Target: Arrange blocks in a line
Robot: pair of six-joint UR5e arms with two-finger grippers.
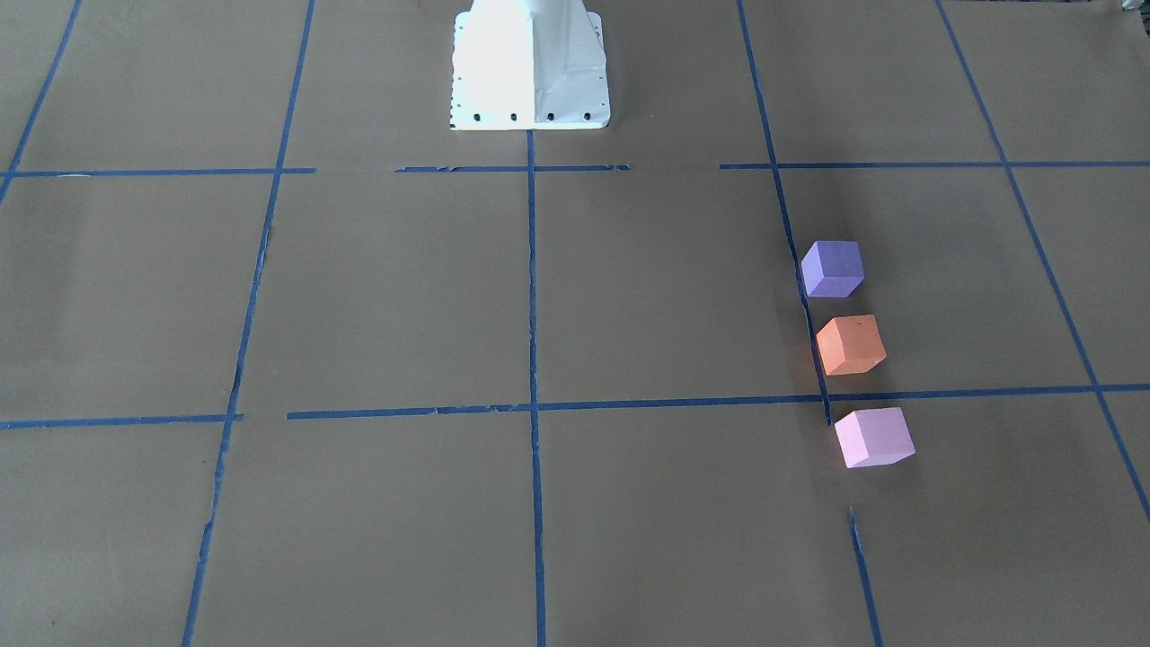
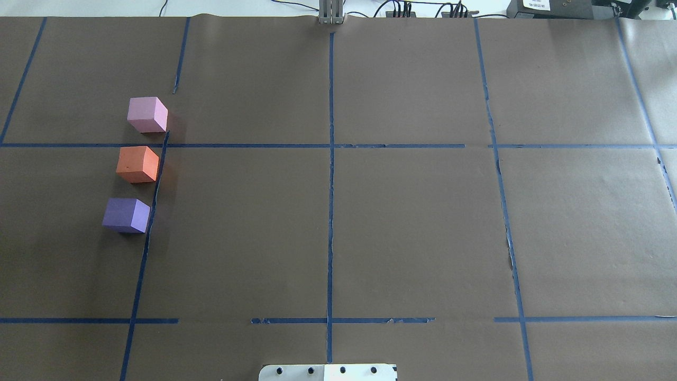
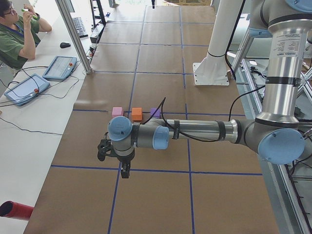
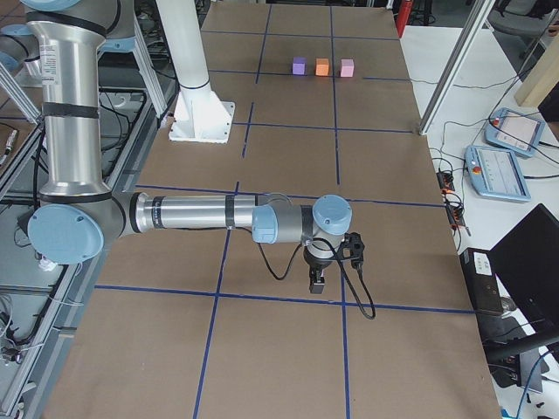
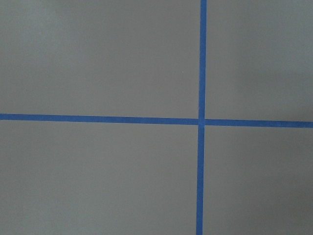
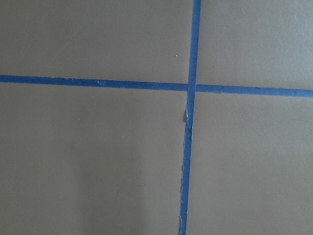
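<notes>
Three cubes stand in a row on the brown paper, apart from each other, beside a blue tape line: the pale pink block (image 2: 147, 114), the orange block (image 2: 137, 164) and the violet-purple block (image 2: 126, 215). The front-facing view shows them as purple (image 1: 833, 268), orange (image 1: 850, 344) and pink (image 1: 872, 437). My left gripper (image 3: 126, 170) hangs over bare paper, nearer the left end of the table than the blocks. My right gripper (image 4: 317, 281) hangs far from the blocks at the other end. I cannot tell whether either is open or shut. Both wrist views show only paper and crossing tape.
The white robot base (image 1: 530, 67) stands at the table's robot side. A seated operator (image 3: 14, 34), two tablets (image 3: 61, 67) and cables are on the side bench. A red cylinder (image 3: 14, 209) lies at the bench's near end.
</notes>
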